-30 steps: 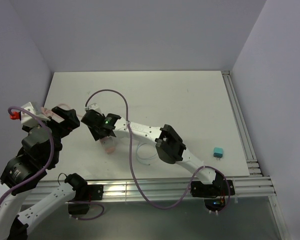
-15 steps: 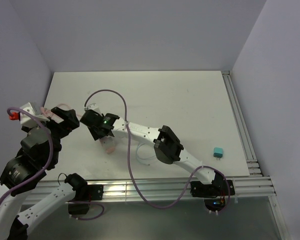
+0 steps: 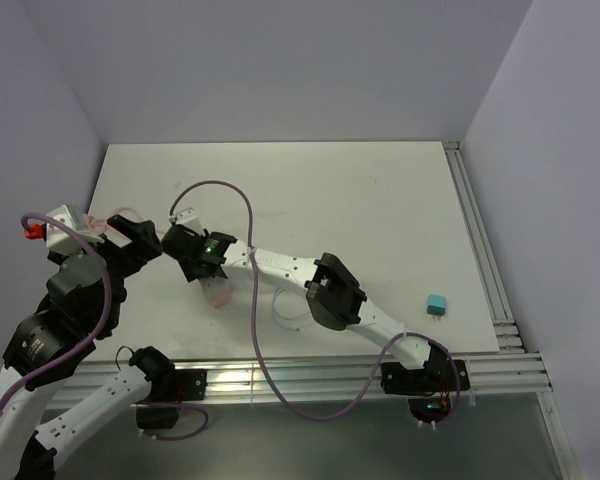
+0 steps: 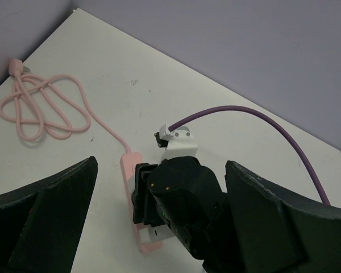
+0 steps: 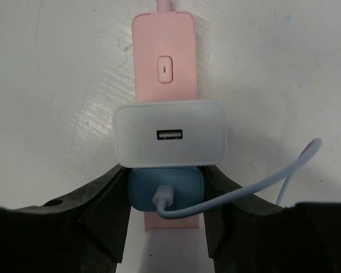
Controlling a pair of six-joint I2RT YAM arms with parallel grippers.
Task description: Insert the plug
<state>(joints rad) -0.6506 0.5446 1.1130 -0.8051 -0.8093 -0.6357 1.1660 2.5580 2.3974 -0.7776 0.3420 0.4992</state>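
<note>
Top view: the right gripper is down on the pink strip near the desk's left edge. The left gripper hangs just beside it, and a teal cube lies near the right edge.

Left wrist view: the left gripper is released, its fingers splayed wide. The pink cord lies coiled by the far left corner.

Right wrist view: the right gripper is clenched on the blue charger, which is seated in the strip (just behind it sits a white charger). The plug sits in the blue charger's port, and its wire curls off right.
</note>
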